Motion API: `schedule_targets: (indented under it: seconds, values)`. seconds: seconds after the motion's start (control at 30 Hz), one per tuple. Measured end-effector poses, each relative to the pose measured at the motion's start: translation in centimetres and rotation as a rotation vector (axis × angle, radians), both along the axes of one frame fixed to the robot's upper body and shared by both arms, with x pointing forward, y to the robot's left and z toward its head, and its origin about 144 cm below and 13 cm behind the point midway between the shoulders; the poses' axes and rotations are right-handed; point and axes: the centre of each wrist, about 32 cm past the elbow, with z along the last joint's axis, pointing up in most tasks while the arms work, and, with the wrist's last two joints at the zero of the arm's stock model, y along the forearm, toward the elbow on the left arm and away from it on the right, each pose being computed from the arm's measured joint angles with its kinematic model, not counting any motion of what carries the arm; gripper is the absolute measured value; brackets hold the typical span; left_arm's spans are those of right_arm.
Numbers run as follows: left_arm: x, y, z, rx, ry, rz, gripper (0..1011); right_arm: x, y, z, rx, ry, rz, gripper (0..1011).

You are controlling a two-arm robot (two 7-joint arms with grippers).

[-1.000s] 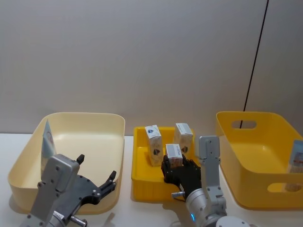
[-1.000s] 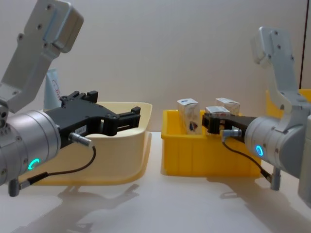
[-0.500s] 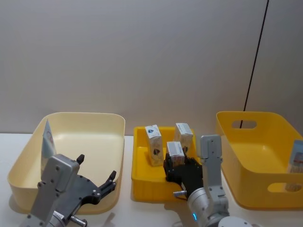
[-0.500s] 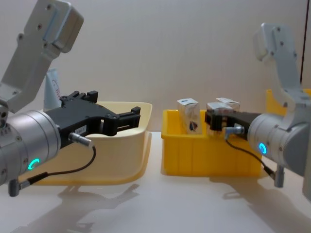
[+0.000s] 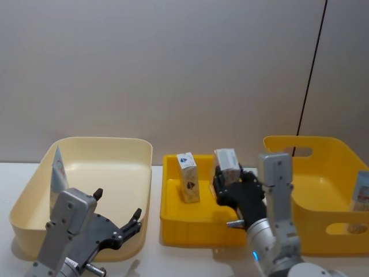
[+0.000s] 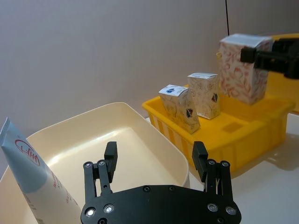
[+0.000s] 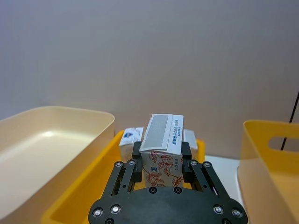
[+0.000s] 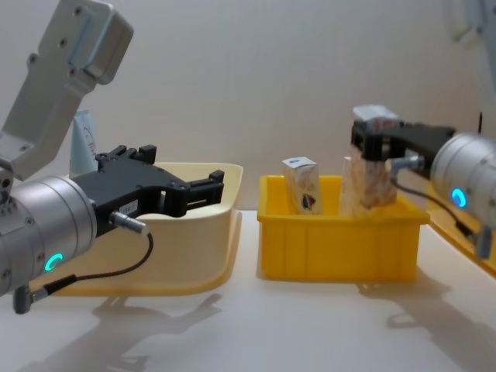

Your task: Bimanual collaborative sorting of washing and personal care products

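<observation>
Carton with an orange-red leaf print (image 7: 161,151) is clamped between the two black fingers of the right gripper (image 7: 161,163), held upright. It has just been lifted: a second ago it stood low inside the small yellow tray (image 8: 341,236) with the gripper closed around it, and half a second ago it had barely risen. In the chest view the carton (image 8: 373,167) now hangs with most of its body above the tray's rim, and it has shifted toward the robot's right. Judging from this, the pick has succeeded and the carry to a bin is the step in hand.

Nearest the robot on its left side, the left gripper (image 8: 182,194) hovers by the front corner of the cream tub (image 5: 34,199), its fingers spread apart and holding nothing. It sits in the same place as in the earlier frames.

Farther back in the tray, a white carton with a blue mark (image 5: 187,176) leans slightly, and the left wrist view shows another similar carton (image 6: 205,95) upright behind it. Both look unmoved.

A pale-blue tube (image 5: 57,173) leans against the tub's left wall. Off to the right, the deep yellow bin (image 5: 314,190) holds one more product (image 5: 362,193) against its far right wall, too cut off to identify.
</observation>
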Motion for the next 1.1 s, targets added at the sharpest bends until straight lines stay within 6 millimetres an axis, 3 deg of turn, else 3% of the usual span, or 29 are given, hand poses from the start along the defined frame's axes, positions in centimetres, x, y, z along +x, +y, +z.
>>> schedule_targets:
  seconds: [0.47,1.1]
  values:
    - [0.0,0.0,0.0,0.0,0.0,0.0,1000,-2.1,-3.4,3.4,-0.004,-0.183,-0.04,451]
    - [0.0,0.0,0.0,0.0,0.0,0.0,1000,-3.4,-6.8,5.4,-0.002,-0.262,-0.122,450]
